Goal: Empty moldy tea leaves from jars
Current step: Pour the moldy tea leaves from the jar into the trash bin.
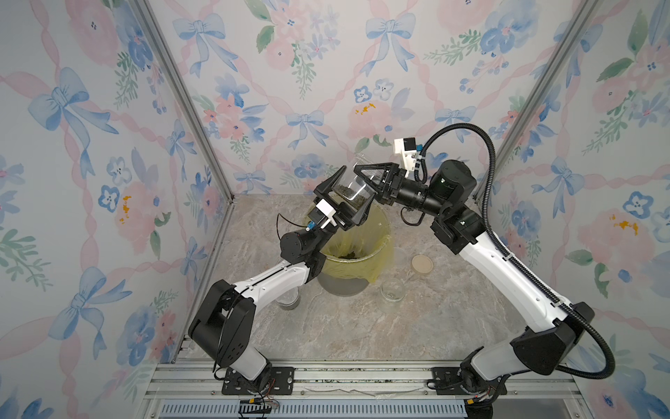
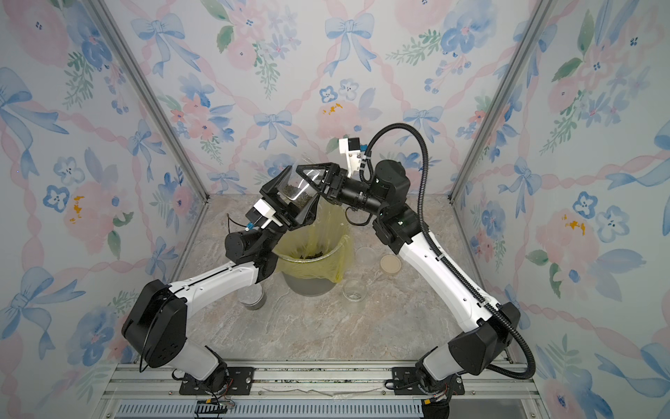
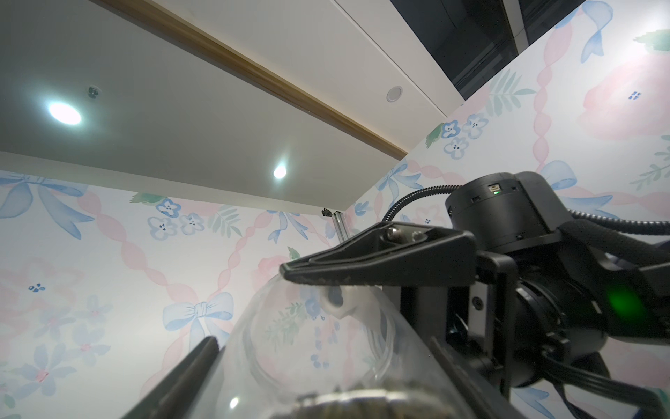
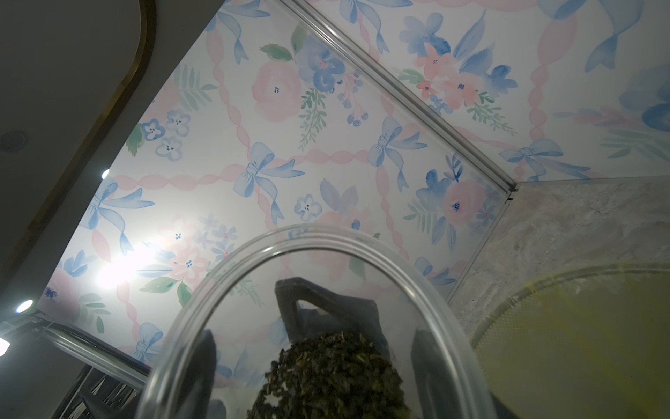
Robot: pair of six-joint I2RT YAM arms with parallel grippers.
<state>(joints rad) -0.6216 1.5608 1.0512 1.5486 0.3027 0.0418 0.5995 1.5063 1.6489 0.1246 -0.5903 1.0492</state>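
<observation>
In both top views the jar (image 1: 357, 181) (image 2: 302, 181) hung tilted in the air over the rear rim of the yellow-lined bin (image 1: 342, 286) (image 2: 308, 286), its mouth angled up towards the back wall. The moldy tea leaves (image 1: 350, 192) (image 2: 297, 194) lay heaped at its lower end. The right gripper (image 1: 362, 174) (image 2: 308, 176) was clamped with its jaws wide on the jar near its mouth. The left gripper (image 1: 355, 187) (image 2: 304, 184) straddled the base end, and both its fingers appeared to lie against the glass. More leaves (image 1: 350, 255) (image 2: 311, 255) sat inside the bin.

On the marble table (image 1: 362, 333) (image 2: 326, 333) an empty jar (image 1: 392, 292) (image 2: 353, 290) stood just right of the bin. A tan lid (image 1: 422, 263) (image 2: 391, 263) lay near it, close under the right forearm. A third jar (image 1: 288, 299) (image 2: 253, 299) was half hidden below the left forearm. The broadest bare marble lay in front of the bin, between the two arm bases (the walls closed in on three sides).

In the left wrist view the left gripper's finger (image 3: 195, 373) touched the jar wall (image 3: 290, 344). The right gripper's upper finger (image 3: 362, 261) pressed on the jar's rim edge.

In the right wrist view the jar's rim (image 4: 362, 243) filled the foreground, with leaves (image 4: 333, 373) low inside. The bin's edge (image 4: 544, 275) sat just beside it.
</observation>
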